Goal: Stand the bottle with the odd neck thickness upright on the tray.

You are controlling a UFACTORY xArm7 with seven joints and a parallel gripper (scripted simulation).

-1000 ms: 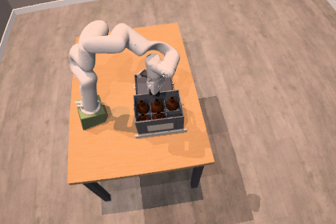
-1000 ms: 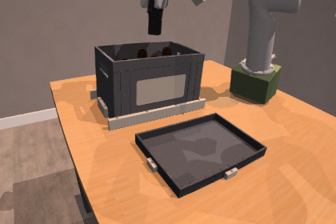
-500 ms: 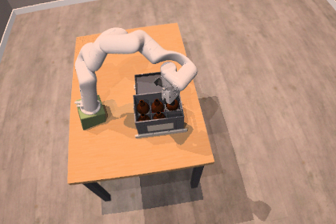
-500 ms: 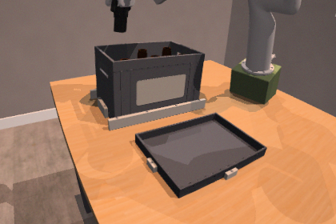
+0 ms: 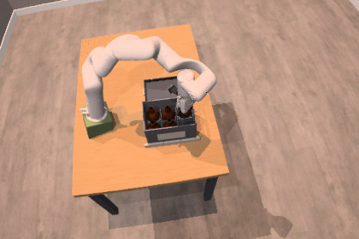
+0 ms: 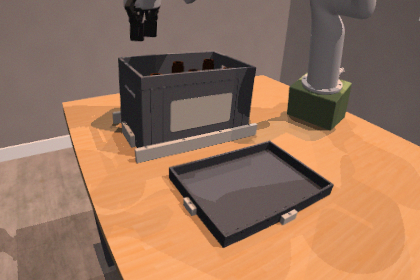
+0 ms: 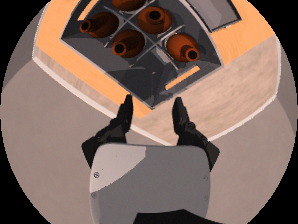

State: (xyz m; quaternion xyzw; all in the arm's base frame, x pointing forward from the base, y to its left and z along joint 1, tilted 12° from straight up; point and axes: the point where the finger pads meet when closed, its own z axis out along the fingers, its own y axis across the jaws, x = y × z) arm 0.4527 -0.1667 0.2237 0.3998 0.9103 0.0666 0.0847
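Note:
The dark crate (image 5: 169,124) stands on the table and holds several brown bottles (image 7: 127,44) upright in its compartments. The wrist view shows their open mouths from above, and one corner compartment (image 7: 157,78) shows no bottle. In the exterior view only a few bottle tops (image 6: 177,66) show above the crate (image 6: 187,99) rim. My gripper (image 6: 141,31) (image 5: 185,110) is open and empty. It hangs well above the crate's end, over that corner compartment. Its fingers touch no bottle. The flat dark tray (image 6: 250,189) lies beside the crate and holds nothing.
The arm's green base block (image 6: 320,101) stands on the table behind the tray. The crate sits against a light grey stop strip (image 6: 195,143). The tray has small grey blocks (image 6: 289,216) at its edge. The table edge is close to the crate's right end (image 5: 214,123).

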